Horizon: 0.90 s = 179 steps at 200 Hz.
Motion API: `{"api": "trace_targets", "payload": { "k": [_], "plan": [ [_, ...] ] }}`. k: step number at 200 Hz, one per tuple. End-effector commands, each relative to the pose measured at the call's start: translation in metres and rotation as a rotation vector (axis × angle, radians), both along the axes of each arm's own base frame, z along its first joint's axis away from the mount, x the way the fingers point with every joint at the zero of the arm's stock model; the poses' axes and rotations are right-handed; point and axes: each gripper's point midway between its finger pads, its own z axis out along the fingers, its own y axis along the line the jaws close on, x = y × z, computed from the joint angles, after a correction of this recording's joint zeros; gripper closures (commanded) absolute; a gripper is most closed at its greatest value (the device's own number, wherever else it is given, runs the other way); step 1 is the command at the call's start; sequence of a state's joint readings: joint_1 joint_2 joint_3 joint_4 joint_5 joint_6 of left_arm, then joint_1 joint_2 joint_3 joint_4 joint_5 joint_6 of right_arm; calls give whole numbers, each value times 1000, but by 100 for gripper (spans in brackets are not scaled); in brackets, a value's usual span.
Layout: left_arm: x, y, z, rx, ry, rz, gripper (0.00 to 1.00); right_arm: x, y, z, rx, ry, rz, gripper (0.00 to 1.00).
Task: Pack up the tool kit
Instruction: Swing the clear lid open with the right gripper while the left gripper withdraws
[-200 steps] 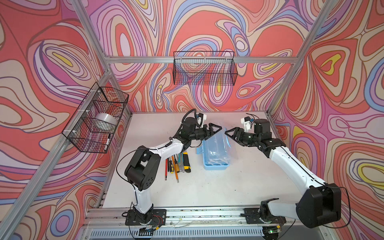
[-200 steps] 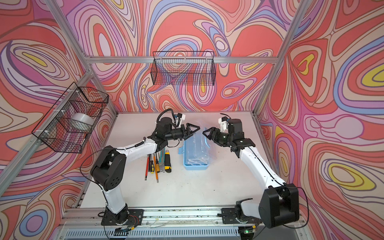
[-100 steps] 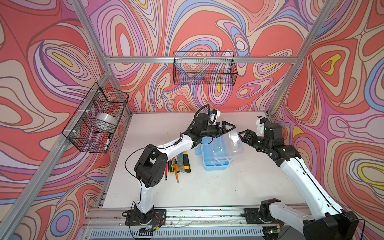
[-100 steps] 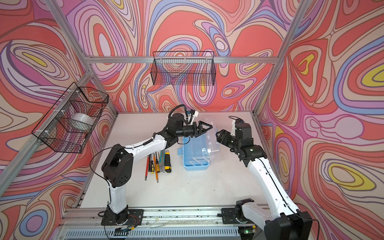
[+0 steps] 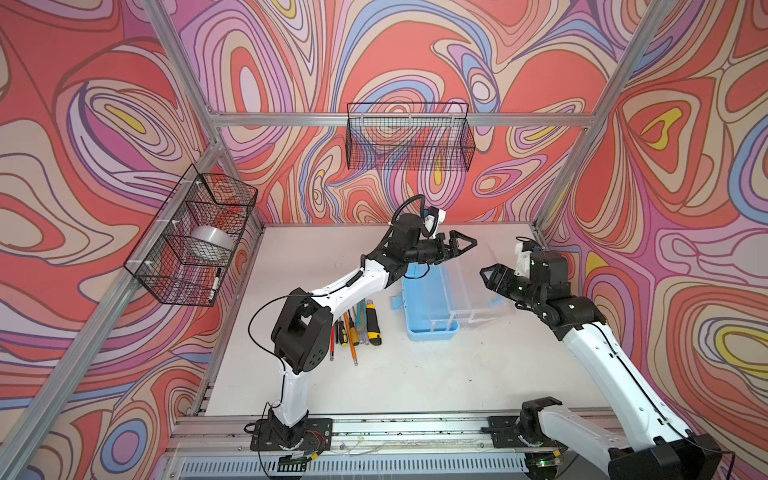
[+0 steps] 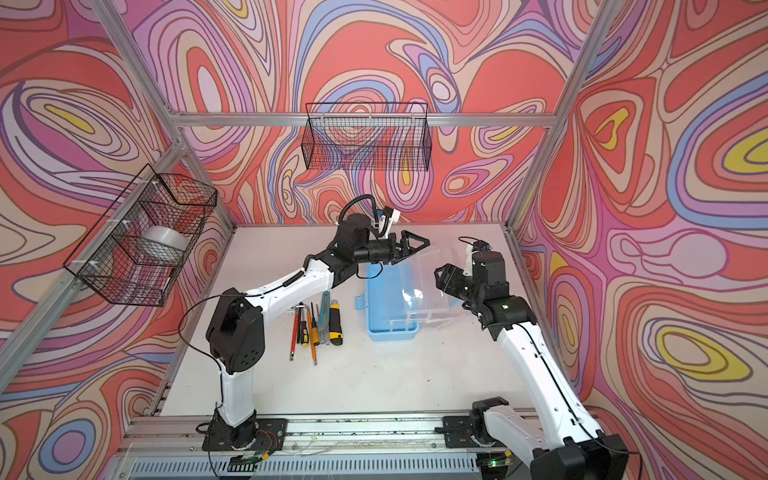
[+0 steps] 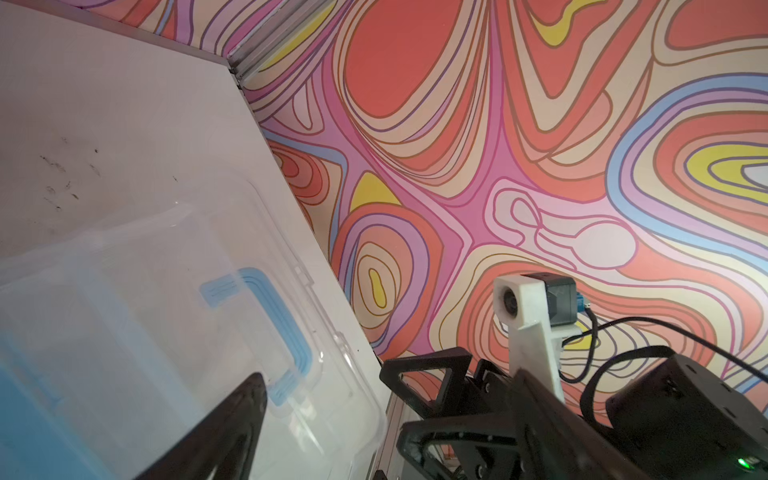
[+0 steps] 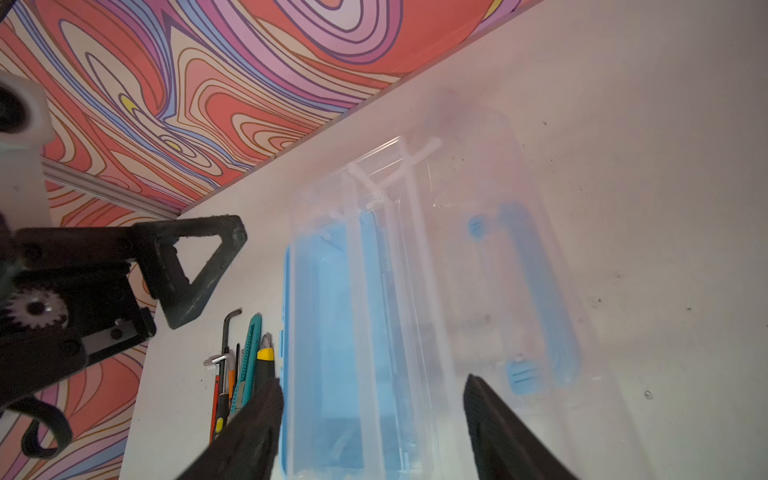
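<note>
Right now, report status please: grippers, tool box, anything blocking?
Left gripper, right gripper: open, empty. Blue box open, clear lid swung back. Tools outside, beside box. Nothing blocks.

I have two arms of one build. White shells cover the long links of my left arm (image 5: 353, 286) and right arm (image 5: 602, 353), between boxy black joint housings (image 5: 301, 332) dotted with small round holes. A thin black cable (image 5: 257, 316) loops off the left arm. My left gripper (image 5: 463, 245) and right gripper (image 5: 492, 278) have black, hollow triangular fingers (image 8: 191, 227), with a small silver gear (image 8: 36, 308) behind the left pair. A white camera mount (image 7: 523, 307) with a blue plug (image 7: 579, 301) sits on my right wrist.
</note>
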<state>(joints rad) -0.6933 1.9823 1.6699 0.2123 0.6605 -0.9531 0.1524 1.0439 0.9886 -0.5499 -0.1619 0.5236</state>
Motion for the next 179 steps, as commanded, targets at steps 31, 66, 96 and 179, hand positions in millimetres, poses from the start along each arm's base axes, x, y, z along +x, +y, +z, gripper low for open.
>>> {"api": "trace_targets", "payload": {
  "k": [31, 66, 96, 179],
  "plan": [
    [-1, 11, -17, 121, -28, 41, 0, 4, 4, 1, -19, -6, 40, 28],
    [1, 49, -6, 282, -139, 151, 0, 12, 11, -2, -7, 2, 76, 29],
    [-3, 95, 7, 369, -254, 272, 0, 16, 23, -8, 45, 19, 119, 30],
    [-31, 287, -60, 732, -41, 623, 2, 5, 106, -17, -40, 35, 293, 38]
  ]
}}
